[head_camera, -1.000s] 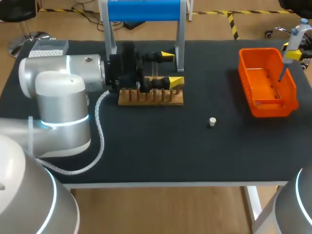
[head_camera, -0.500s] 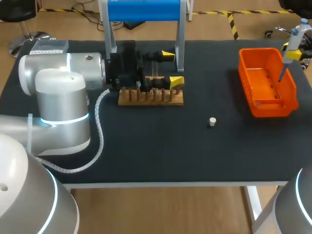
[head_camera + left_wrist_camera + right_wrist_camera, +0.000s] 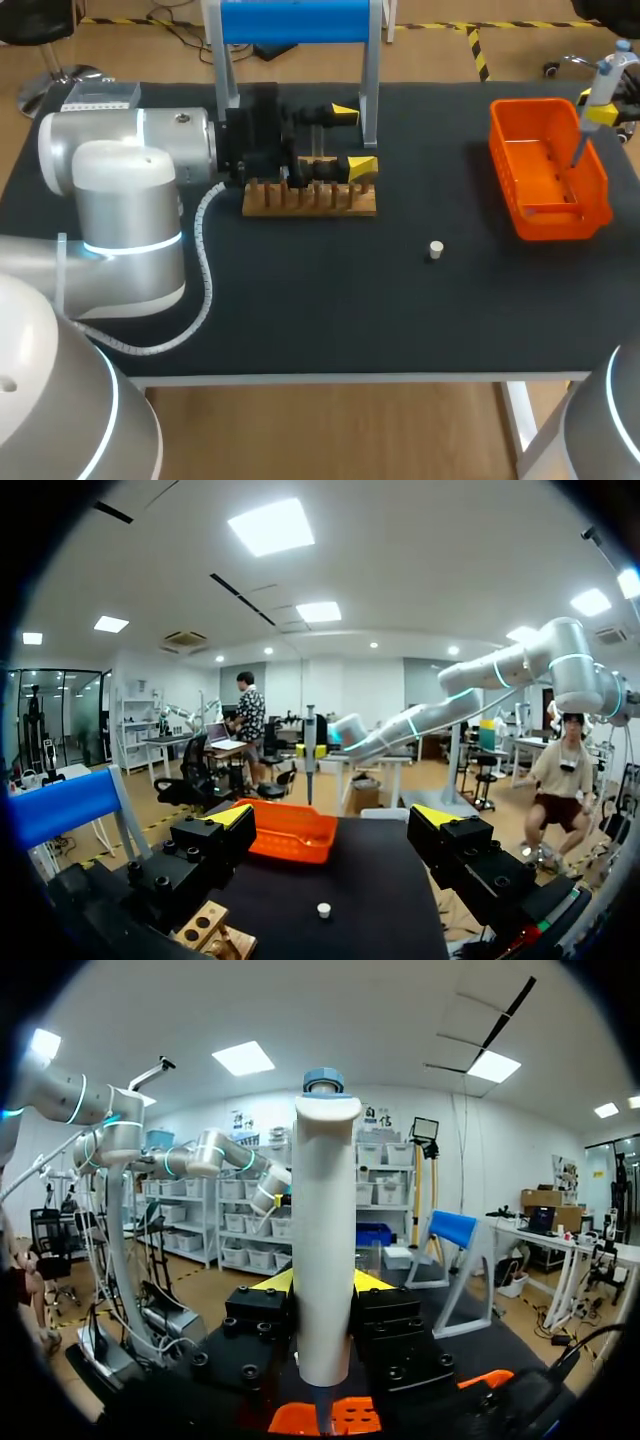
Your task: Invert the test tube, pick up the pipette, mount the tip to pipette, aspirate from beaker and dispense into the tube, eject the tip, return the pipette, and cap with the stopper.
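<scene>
orange basket [image 3: 555,222] near the right edge of black table [image 3: 330,300].

One wooden rack [image 3: 310,207], one orange bin [image 3: 548,222] at upper right, one pipette [image 3: 599,98], one white stopper [image 3: 436,248], one blue-topped stand [image 3: 295,21].

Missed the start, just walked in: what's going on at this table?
The right gripper is shut on the pipette and holds it upright over the orange bin. The left gripper is open, with nothing between its fingers, beside the wooden rack. The white stopper sits alone on the table, so capping is not yet done.
</scene>
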